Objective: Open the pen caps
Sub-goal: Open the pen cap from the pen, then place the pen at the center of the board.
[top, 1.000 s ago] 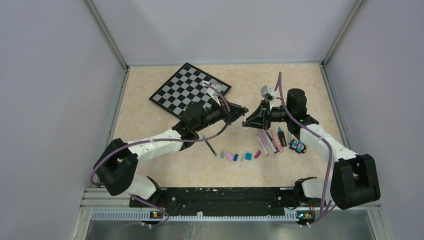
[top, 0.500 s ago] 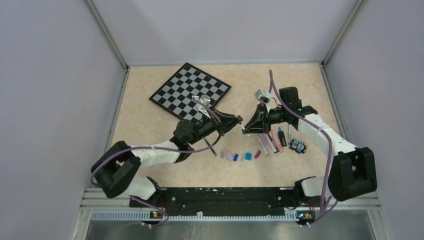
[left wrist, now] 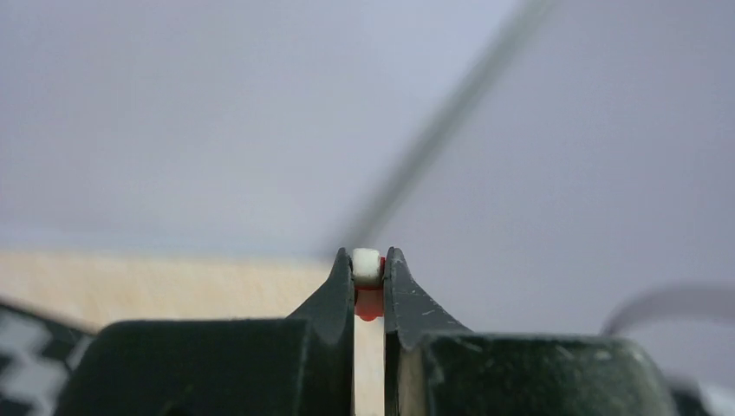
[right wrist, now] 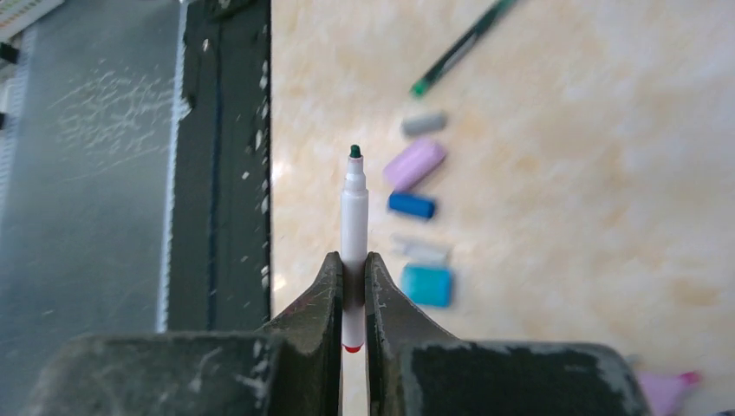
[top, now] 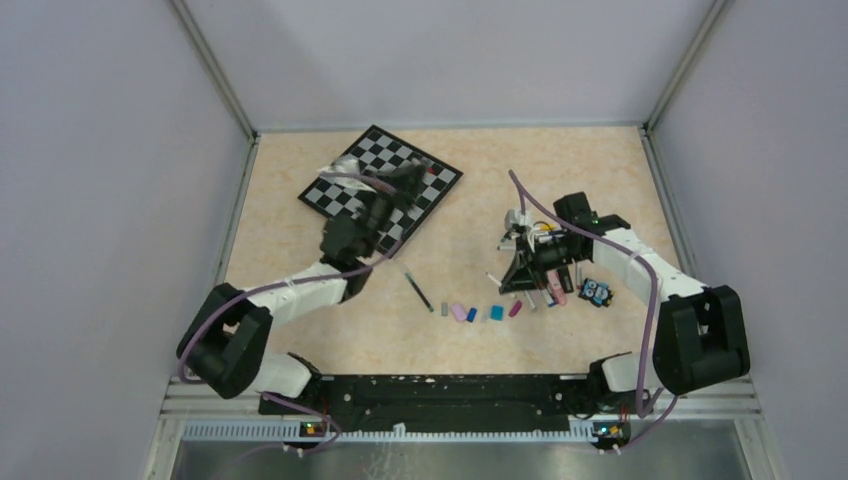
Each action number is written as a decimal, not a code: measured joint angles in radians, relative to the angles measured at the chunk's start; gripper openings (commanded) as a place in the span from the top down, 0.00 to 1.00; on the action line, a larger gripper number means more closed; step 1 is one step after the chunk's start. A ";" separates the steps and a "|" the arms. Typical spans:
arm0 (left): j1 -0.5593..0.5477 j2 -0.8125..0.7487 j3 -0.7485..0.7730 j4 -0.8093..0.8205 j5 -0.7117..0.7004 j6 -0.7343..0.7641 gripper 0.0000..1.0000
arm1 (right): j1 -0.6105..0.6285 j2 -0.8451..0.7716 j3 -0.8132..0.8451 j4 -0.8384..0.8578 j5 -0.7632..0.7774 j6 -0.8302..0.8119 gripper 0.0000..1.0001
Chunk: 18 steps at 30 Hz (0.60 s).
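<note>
Red cap [left wrist: 367, 286] with white end, clamped in left end effector [left wrist: 368, 257]

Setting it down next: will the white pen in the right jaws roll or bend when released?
Likely to roll: the white pen looks slim and round. Probably stiff, since it juts straight past the jaws without sagging.
</note>
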 measured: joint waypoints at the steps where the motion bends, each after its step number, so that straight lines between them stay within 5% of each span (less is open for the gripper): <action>1: 0.062 -0.006 0.040 0.032 -0.065 0.003 1.00 | -0.001 0.005 -0.032 -0.047 0.029 -0.004 1.00; 3: 0.153 -0.037 0.104 0.102 -0.179 0.009 1.00 | 0.000 0.016 -0.064 -0.109 0.066 -0.009 1.00; 8: 0.166 -0.113 0.138 0.226 -0.243 0.017 1.00 | 0.000 0.020 -0.070 -0.169 0.091 -0.015 1.00; 18: 0.161 -0.106 0.079 0.183 -0.064 -0.065 1.00 | -0.100 -0.006 -0.070 -0.153 0.084 0.015 1.00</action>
